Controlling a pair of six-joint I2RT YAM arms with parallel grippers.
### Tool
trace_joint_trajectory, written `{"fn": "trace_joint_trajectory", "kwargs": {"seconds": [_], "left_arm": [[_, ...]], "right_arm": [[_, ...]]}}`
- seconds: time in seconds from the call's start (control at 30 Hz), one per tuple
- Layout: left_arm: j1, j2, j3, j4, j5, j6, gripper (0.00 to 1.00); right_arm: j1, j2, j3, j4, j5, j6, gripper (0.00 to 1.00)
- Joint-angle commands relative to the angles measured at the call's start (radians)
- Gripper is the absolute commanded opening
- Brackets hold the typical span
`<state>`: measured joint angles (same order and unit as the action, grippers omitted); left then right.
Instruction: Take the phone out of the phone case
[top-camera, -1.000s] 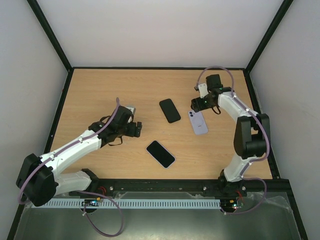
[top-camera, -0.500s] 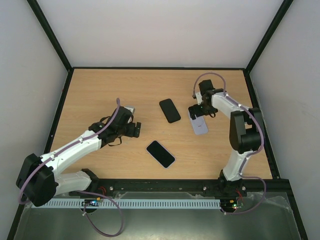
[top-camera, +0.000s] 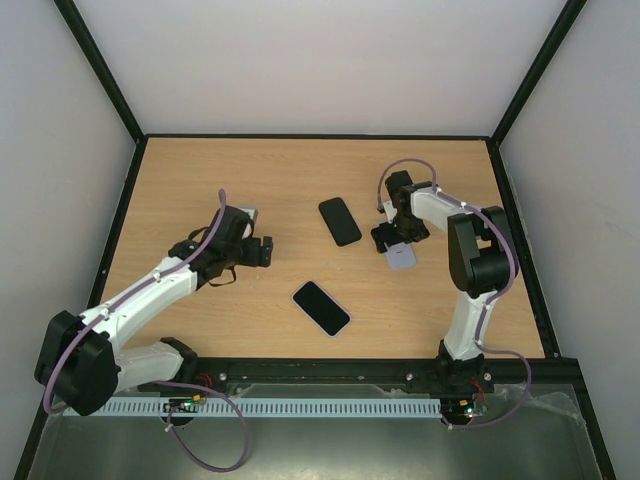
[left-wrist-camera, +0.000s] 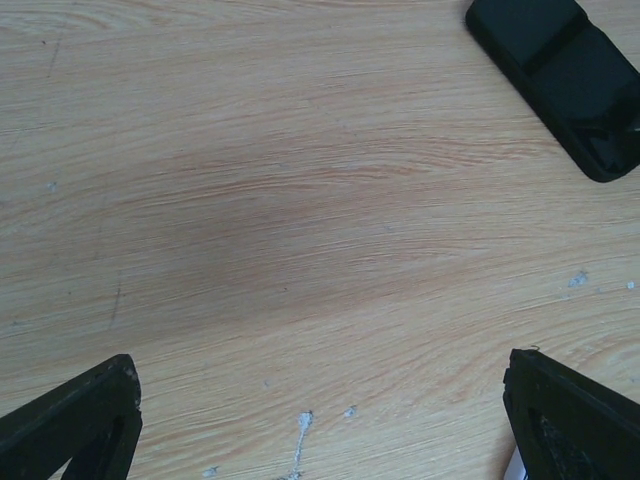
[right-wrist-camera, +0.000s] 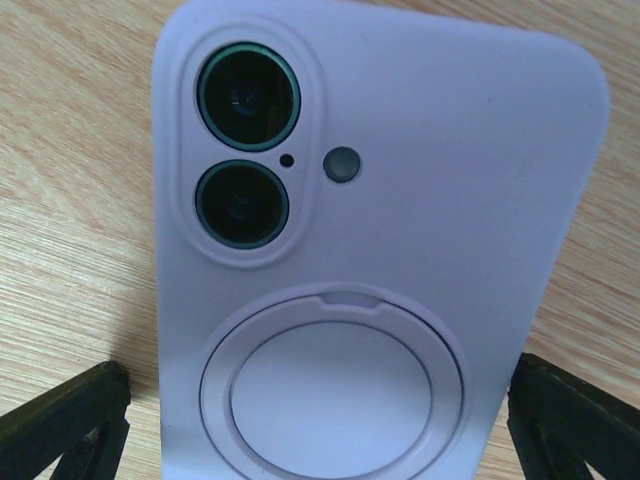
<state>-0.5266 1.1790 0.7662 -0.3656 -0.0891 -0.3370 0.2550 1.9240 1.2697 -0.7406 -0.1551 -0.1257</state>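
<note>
A lilac phone case (right-wrist-camera: 380, 230) lies back up on the wooden table, two camera lenses of the phone (right-wrist-camera: 245, 150) showing through its cutout. In the top view the case (top-camera: 403, 259) peeks out from under my right gripper (top-camera: 393, 238). That gripper (right-wrist-camera: 320, 425) hangs close over the case's ring, open, one black fingertip (right-wrist-camera: 70, 420) on each side of the case. My left gripper (top-camera: 262, 250) is open above bare wood at the left, and in its own view it (left-wrist-camera: 320, 430) holds nothing.
A black phone (top-camera: 340, 221) lies face down mid-table and shows at the top right of the left wrist view (left-wrist-camera: 565, 75). A phone with a dark screen and pale rim (top-camera: 321, 307) lies nearer the front. White walls on a black frame enclose the table.
My right gripper has come down and toward the front onto the lilac case, covering most of it, and opened wider. The left gripper has drifted slightly left and back.
</note>
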Motion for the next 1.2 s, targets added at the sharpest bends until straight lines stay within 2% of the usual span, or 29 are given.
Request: {"fn": "trace_joint_trajectory", "kwargs": {"seconds": [0.0,0.3,0.47,0.57,0.7,0.83,0.97,1.03,1.17], "left_arm": [[0.005,-0.018,-0.014,0.009,0.029,0.007,0.98],[0.005,-0.033,-0.019,0.011,0.026,0.005,0.97],[-0.003,-0.085,-0.054,0.089,0.109,0.018,0.89],[-0.050,-0.168,-0.097,0.169,0.136,0.040,0.82],[-0.224,-0.267,-0.099,0.205,0.075,0.140,0.74],[-0.488,-0.275,-0.056,0.178,-0.128,0.314,0.74],[-0.680,-0.269,-0.072,0.210,-0.282,0.528,0.71],[-0.748,-0.286,-0.091,0.248,-0.330,0.627,0.70],[-0.781,-0.320,-0.120,0.318,-0.271,0.756,0.62]], "right_arm": [[0.003,0.032,0.003,-0.064,0.042,0.001,0.98],[0.004,0.009,-0.002,-0.077,0.004,-0.008,0.75],[0.003,-0.098,-0.021,-0.090,-0.081,-0.077,0.64],[0.003,-0.181,-0.030,-0.108,-0.133,-0.128,0.58],[0.005,-0.288,-0.025,-0.176,-0.242,-0.239,0.51],[0.026,-0.366,-0.013,-0.281,-0.356,-0.365,0.46],[0.108,-0.443,-0.014,-0.377,-0.468,-0.494,0.45],[0.162,-0.471,-0.024,-0.391,-0.496,-0.520,0.46],[0.276,-0.491,-0.046,-0.409,-0.504,-0.562,0.46]]}}
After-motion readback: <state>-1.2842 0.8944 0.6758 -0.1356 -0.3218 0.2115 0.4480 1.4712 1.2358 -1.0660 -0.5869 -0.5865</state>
